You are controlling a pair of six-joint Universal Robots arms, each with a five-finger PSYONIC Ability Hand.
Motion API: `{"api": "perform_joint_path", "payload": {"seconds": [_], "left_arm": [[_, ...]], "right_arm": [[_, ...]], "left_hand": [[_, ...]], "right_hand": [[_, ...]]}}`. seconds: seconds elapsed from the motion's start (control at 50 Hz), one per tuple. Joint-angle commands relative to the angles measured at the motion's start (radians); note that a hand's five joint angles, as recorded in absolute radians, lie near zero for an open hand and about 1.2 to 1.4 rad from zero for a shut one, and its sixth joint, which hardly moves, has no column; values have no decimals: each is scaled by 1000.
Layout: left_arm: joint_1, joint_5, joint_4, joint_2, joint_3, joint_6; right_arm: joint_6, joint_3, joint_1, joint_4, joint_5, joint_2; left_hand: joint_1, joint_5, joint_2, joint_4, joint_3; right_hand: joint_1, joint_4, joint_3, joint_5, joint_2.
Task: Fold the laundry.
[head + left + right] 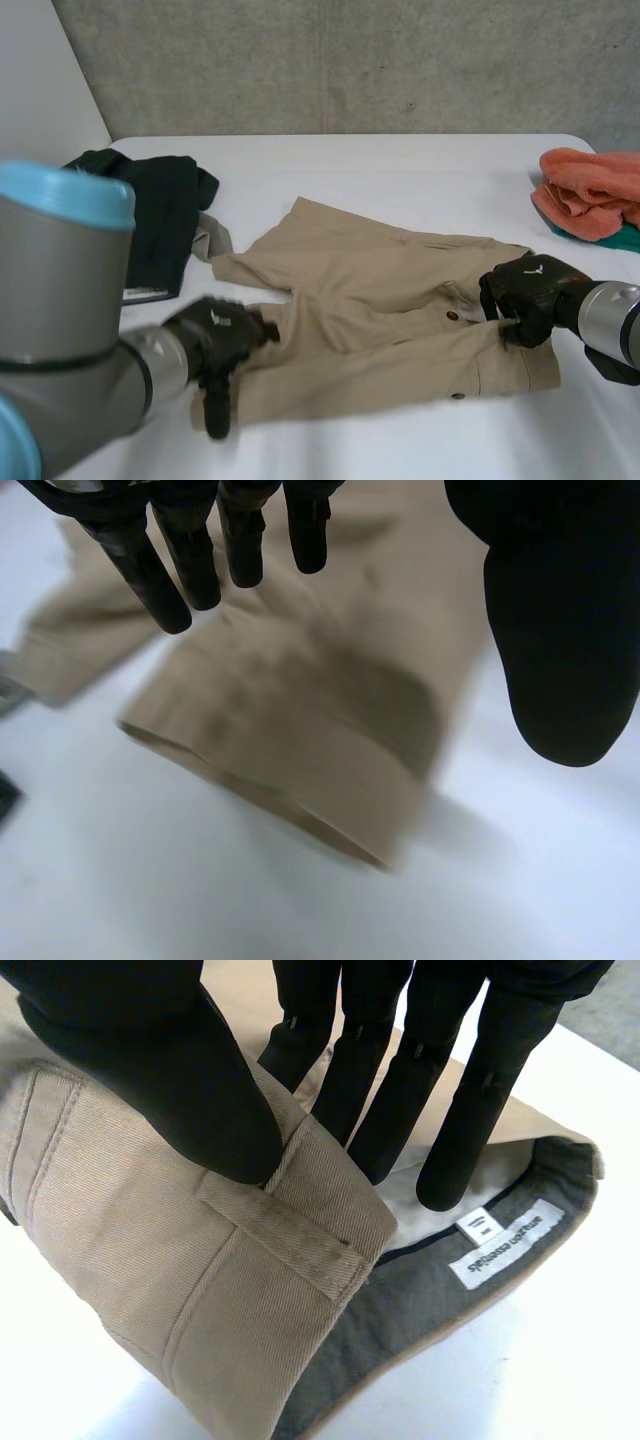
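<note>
Khaki shorts [380, 300], waistband [290, 1225] in right hand [525, 292]

We see tan shorts [370, 300] spread across the middle of the white tabletop [400, 165]. Our left hand [215, 335] is at the near leg's end, fingers pointing right. Our right hand [525, 292] is curled on the waistband end. A black garment [160, 210] lies far left, and an orange towel [590, 185] on teal cloth [625, 240] lies far right.
</note>
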Motion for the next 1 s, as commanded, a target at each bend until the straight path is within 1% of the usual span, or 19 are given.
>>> {"api": "perform_joint_path", "payload": {"seconds": [0.02,0.08,0.12,0.16,0.24,0.26,0.32,0.34,0.4,0.46,0.54,0.6,0.68,0.7,0.76,0.78,0.84,0.86,1.0], "left_arm": [[-32,-26,81,-28,-68,24],[-41,-43,122,-59,-58,31],[-41,-72,172,-71,-44,31],[-43,-90,191,-73,-41,31],[-64,-104,168,-56,-64,52],[-92,-95,116,-44,-91,84],[-136,-60,-2,-24,-139,179],[-147,-49,-34,-24,-147,202],[-162,-27,-92,-22,-145,253],[-158,-40,-85,-27,-113,261],[-121,-125,-30,-45,34,259],[-109,-162,11,-61,131,258],[-100,-158,113,-106,306,250],[-94,-149,163,-151,373,250],[-87,-138,238,-229,479,255],[-84,-138,280,-289,554,255],[-81,-144,324,-387,669,262],[-78,-153,341,-457,750,270],[-64,-222,358,-738,1094,331]], "right_arm": [[12,6,-10,-10,5,-19],[7,8,-11,-4,5,-29],[-2,14,-11,7,0,-38],[-25,18,-11,27,-3,-47],[-204,52,-39,135,-30,-87],[-327,76,-66,201,-43,-105],[-537,118,-108,331,-49,-121],[-669,144,-138,423,-44,-122],[-850,170,-183,539,-38,-116],[-817,161,-180,519,-38,-104],[-680,107,-160,432,-40,-84],[-565,57,-134,349,-41,-66],[-423,-15,-97,216,-35,-36],[-358,-44,-87,153,-25,-23],[-269,-80,-67,55,14,-6],[-214,-98,-54,-13,44,9],[-152,-126,-34,-120,92,46],[-125,-140,-19,-187,120,74],[-111,-183,41,-470,193,221]], "left_hand": [[185,150,168,175,166],[718,683,701,708,699],[1201,1167,1185,1191,1183],[1204,1169,1187,1194,1185],[1204,1169,1187,1194,1185],[1204,1169,1187,1194,1185],[1204,1169,1187,1194,1185],[1204,1169,1187,1194,1185],[1204,1169,1187,1194,1185],[1204,1169,1187,1194,1185],[1204,1169,1187,1194,1185],[1204,1169,1187,1194,1185],[1204,1169,1187,1194,1185],[1204,1169,1187,1194,1185],[1204,1169,1187,1194,1185],[1204,1169,1187,1194,1185],[1204,1169,1187,1194,1185],[1204,1169,1187,1194,1185],[1204,1169,1187,1194,1185]], "right_hand": [[240,199,190,203,203],[240,199,190,203,203],[240,199,190,203,203],[240,199,190,203,203],[240,199,190,203,203],[240,199,190,203,203],[240,199,190,203,203],[240,199,190,203,203],[240,199,190,203,203],[240,199,190,203,203],[240,199,190,203,203],[240,199,190,203,203],[240,199,190,203,203],[240,199,190,203,203],[240,199,190,203,203],[240,199,190,203,203],[240,199,190,203,203],[240,199,190,203,203],[240,199,190,203,203]]}}
